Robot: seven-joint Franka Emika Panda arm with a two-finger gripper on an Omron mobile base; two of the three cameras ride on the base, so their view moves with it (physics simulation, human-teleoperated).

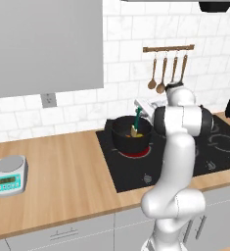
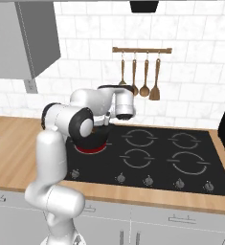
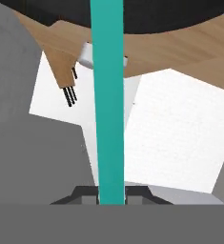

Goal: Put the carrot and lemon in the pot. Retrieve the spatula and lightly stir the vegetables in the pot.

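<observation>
The spatula [image 1: 136, 123] stands blade-down in the pot [image 1: 130, 137], its teal handle running up into the gripper [image 3: 111, 195], whose jaws are closed tight on it. Something orange-yellow shows at the pot's bottom beside the blade; I can't tell carrot from lemon there. The pot sits on the left burner, glowing red, of the black stove [image 1: 219, 147]. Stirring looks to be the step now: I'd keep the strokes small and slow, the blade low and clear of the pot's wall so the pot doesn't slide, and the handle upright.
</observation>
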